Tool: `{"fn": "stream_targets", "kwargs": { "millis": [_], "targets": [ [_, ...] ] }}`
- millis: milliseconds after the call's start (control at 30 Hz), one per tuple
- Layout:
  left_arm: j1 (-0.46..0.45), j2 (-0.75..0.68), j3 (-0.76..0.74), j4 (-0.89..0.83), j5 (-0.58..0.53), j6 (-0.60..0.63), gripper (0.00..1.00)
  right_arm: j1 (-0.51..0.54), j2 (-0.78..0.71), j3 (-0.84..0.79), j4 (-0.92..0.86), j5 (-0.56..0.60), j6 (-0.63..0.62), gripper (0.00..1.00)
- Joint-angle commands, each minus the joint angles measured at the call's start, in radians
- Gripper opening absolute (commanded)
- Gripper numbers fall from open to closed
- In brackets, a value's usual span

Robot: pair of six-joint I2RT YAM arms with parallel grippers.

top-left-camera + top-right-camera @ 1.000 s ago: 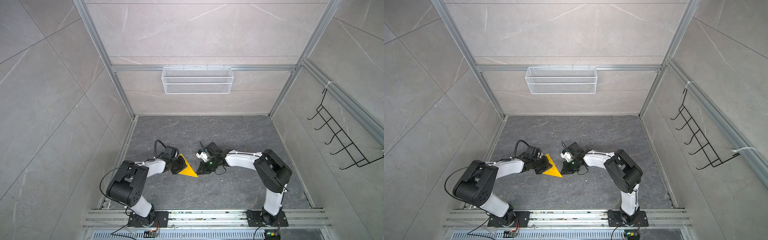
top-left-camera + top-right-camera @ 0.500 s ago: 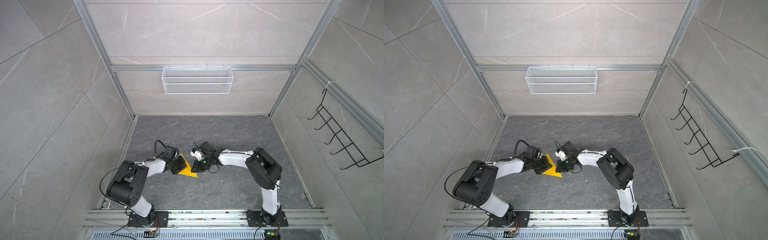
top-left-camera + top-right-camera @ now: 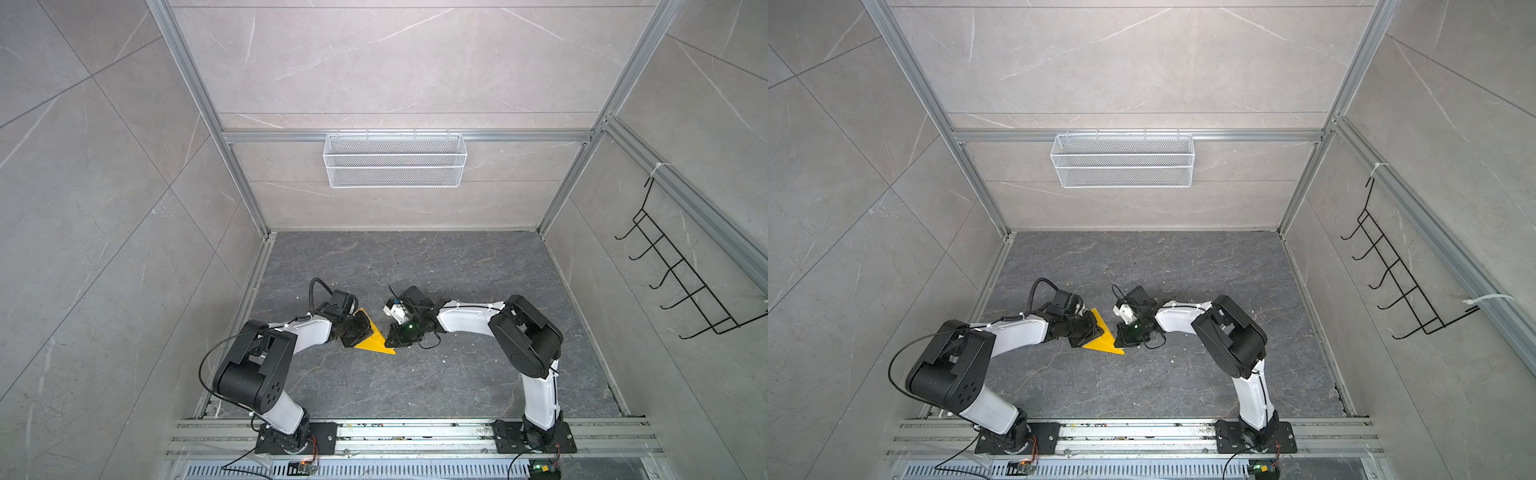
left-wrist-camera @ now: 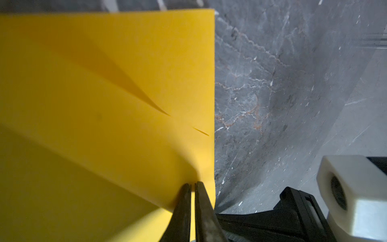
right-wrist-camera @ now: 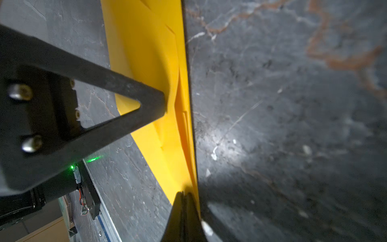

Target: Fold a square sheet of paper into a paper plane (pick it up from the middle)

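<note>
The square sheet of paper (image 3: 372, 341) (image 3: 1103, 339) lies on the dark stone floor, folded into a layered yellow triangle whose tip points toward the front rail. My left gripper (image 3: 365, 332) (image 3: 1097, 331) sits at its left side. In the left wrist view the left gripper (image 4: 193, 184) has its jaws nearly together, pinching a raised flap of the paper (image 4: 104, 83). My right gripper (image 3: 390, 338) (image 3: 1119, 338) is shut, its tip against the paper's right edge. The right wrist view shows the right gripper (image 5: 184, 193) touching the paper (image 5: 146, 52) beside the left gripper's fingers (image 5: 146, 100).
A white wire basket (image 3: 395, 166) hangs on the back wall. A black hook rack (image 3: 685, 282) is on the right wall. An aluminium rail (image 3: 415, 432) carrying both arm bases runs along the front. Tiled walls close in the floor on three sides.
My right arm has swung left until its shut tip reached the paper's right edge. The left gripper and the paper have stayed in place.
</note>
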Motion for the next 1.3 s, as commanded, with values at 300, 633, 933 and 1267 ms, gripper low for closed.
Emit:
{"fn": "stream_targets", "kwargs": {
  "millis": [300,633,933,1267],
  "targets": [
    [-0.090,-0.152,0.017,-0.150,-0.039,0.081,0.17,0.000,0.080,-0.005,-0.124,0.090,0.000,0.04],
    [-0.123,-0.056,0.072,-0.146,-0.030,0.104,0.15,-0.001,0.086,-0.008,-0.124,0.096,0.006,0.03],
    [-0.127,-0.005,0.080,-0.139,-0.024,0.110,0.14,0.000,0.091,-0.007,-0.130,0.096,0.007,0.03],
    [-0.124,0.025,0.094,-0.187,-0.094,0.104,0.13,0.001,0.096,-0.008,-0.139,0.103,0.004,0.03]
  ]
}}
